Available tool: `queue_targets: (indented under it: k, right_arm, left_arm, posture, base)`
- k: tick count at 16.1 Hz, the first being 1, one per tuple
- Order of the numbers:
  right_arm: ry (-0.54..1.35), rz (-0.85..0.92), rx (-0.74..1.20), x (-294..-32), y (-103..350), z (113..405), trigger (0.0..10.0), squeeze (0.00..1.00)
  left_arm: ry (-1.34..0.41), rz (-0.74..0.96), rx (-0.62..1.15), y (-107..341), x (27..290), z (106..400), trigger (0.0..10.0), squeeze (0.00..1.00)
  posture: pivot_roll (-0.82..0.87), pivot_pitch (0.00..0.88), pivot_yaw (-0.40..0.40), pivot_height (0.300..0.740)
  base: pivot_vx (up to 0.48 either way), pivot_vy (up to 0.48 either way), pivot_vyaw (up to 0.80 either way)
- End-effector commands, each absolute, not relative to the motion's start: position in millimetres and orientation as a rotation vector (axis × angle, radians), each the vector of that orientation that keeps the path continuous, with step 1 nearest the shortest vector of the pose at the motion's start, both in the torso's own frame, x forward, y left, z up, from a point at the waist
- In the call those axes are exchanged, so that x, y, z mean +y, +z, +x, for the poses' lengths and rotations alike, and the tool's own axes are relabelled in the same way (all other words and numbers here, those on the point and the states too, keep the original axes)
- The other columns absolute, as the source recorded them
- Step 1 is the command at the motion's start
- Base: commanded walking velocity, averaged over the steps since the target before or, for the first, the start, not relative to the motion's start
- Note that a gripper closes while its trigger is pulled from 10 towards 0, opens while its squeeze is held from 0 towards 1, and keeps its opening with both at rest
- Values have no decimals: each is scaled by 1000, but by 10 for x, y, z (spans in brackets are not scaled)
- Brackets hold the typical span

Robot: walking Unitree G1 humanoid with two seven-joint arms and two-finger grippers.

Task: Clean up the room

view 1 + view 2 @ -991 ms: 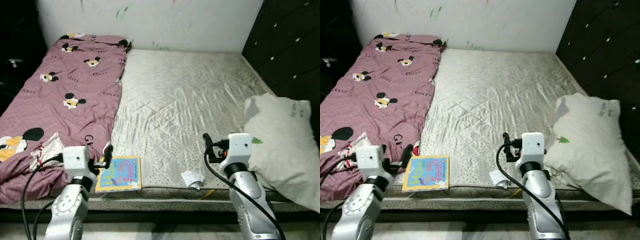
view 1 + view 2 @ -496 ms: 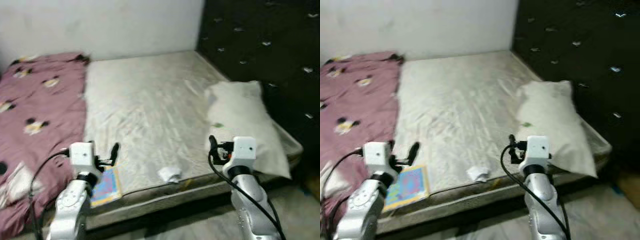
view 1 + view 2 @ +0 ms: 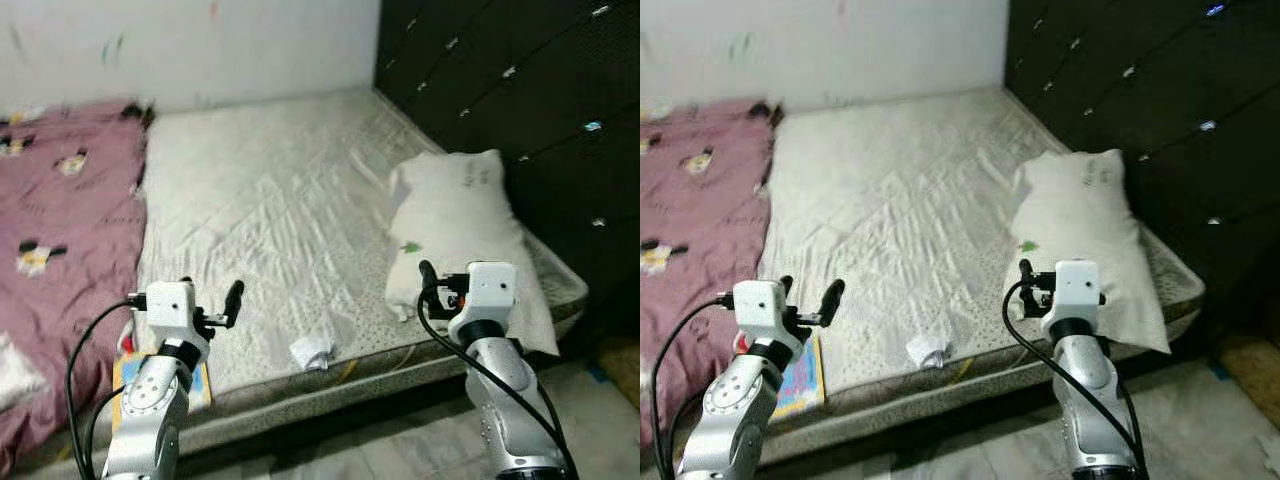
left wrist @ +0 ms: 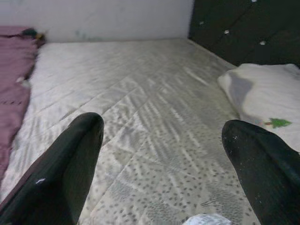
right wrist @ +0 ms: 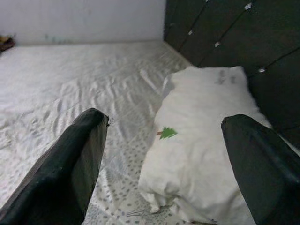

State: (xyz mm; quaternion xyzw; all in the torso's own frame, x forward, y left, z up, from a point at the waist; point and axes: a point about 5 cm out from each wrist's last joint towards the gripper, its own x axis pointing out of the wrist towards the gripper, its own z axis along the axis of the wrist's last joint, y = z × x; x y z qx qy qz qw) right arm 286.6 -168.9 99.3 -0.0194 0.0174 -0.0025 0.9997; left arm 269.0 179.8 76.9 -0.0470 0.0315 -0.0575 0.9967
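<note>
While you look down over the bed (image 3: 300, 200), both arms are raised in front of you at its near edge. Your left end effector (image 4: 164, 164) has its fingers spread wide with nothing between them, hovering above the quilted mattress near the front edge. Your right end effector (image 5: 164, 164) is likewise spread and empty, aimed at the white pillow (image 3: 465, 235).

That pillow lies at about 2 o'clock on the mattress, against the dark tufted headboard (image 3: 520, 90), with a small green tree mark on its cover. A crumpled piece of white paper (image 3: 311, 351) sits at roughly 6 o'clock, close to the bed's near edge, between your two arms. At 7 o'clock a colourful book (image 3: 800, 372) lies flat just behind your left arm, partly hidden by it. A purple blanket (image 3: 60, 210) with cartoon mouse prints covers the bed's 9 to 10 o'clock side, touching the bare mattress along its edge. A pale wall (image 3: 190, 45) stands at 12 o'clock, and tiled floor (image 3: 1200, 420) shows at 5 o'clock.
</note>
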Motion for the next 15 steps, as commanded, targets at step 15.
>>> queue_targets:
  k: [15]
  right_arm:
    - [79,-79,11,-1601,1034,2902,10000,0]
  left_arm:
    - [-45,-81,70,746,1866,2683,10000,0]
  posture:
    - [-27,0,-10,740]
  base:
    - [0,0,53]
